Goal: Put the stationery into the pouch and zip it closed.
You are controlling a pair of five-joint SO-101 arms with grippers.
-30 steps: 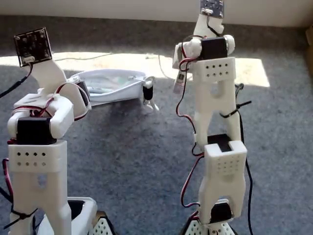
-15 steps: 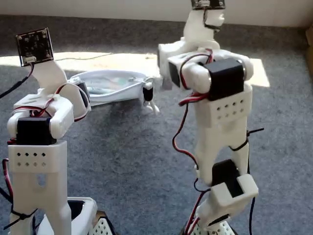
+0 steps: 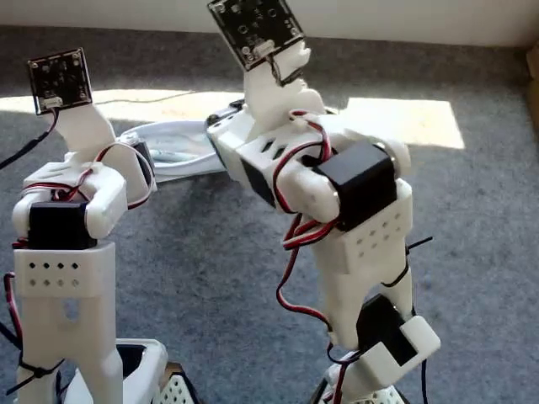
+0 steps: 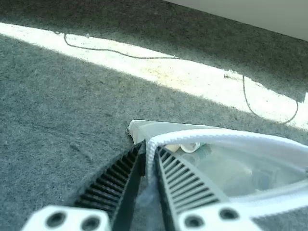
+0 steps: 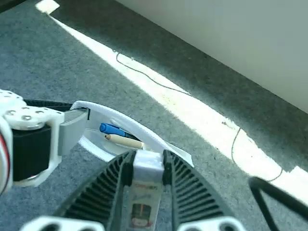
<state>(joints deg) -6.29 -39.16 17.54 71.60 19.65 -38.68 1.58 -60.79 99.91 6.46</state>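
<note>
A translucent white pouch [image 3: 178,145] lies open on the grey carpet. My left gripper [image 4: 144,147] is shut on the zipper rim at one end of the pouch [image 4: 231,163]. In the right wrist view, my right gripper [image 5: 147,156] is shut on a white eraser [image 5: 146,185] with a printed sleeve, held just above the open pouch [image 5: 120,118]. A blue pen [image 5: 114,129] and a pencil [image 5: 126,141] lie inside it. The left gripper [image 5: 72,127] shows at the pouch's end. In the high view the right arm [image 3: 337,194] leans over the pouch and hides its right end.
Grey carpet runs all around, with a bright sunlit band [image 3: 404,122] behind the pouch. A thin cable [image 4: 110,50] lies across that band. A pale wall [image 5: 231,43] stands at the far side. Both arm bases sit at the near edge.
The right arm has swung from upright on the right up and leftward over the pouch, carrying the eraser. The left arm has kept its hold on the pouch.
</note>
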